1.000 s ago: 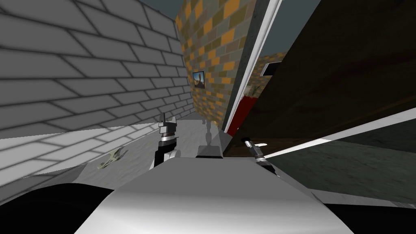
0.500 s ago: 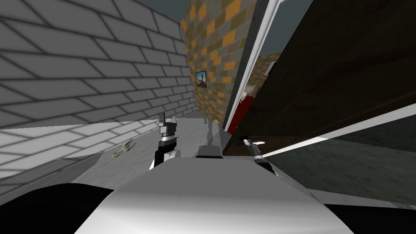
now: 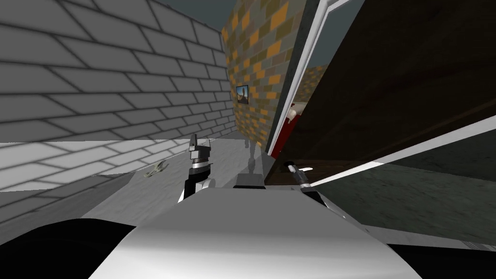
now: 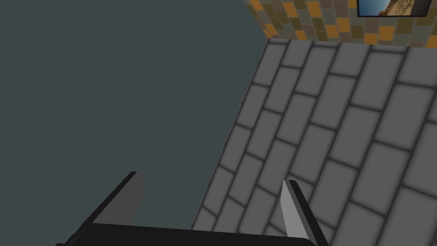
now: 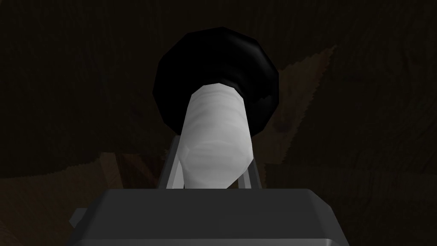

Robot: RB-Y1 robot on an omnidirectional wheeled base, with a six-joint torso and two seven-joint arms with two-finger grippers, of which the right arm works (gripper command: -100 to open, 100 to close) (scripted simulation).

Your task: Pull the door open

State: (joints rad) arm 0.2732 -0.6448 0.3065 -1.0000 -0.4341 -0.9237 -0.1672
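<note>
Base motion shifts the head view. Right gripper clamps the white handle, seemingly firmly, so it should pull along the door's arc. Left gripper hangs spread.

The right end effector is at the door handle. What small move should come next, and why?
Probably a short pull of the handle toward the body, following the door's arc. The right end effector is shut on it, and the dark brown door stands only partly open, with a narrow gap at its edge. The left end effector is open.
</note>
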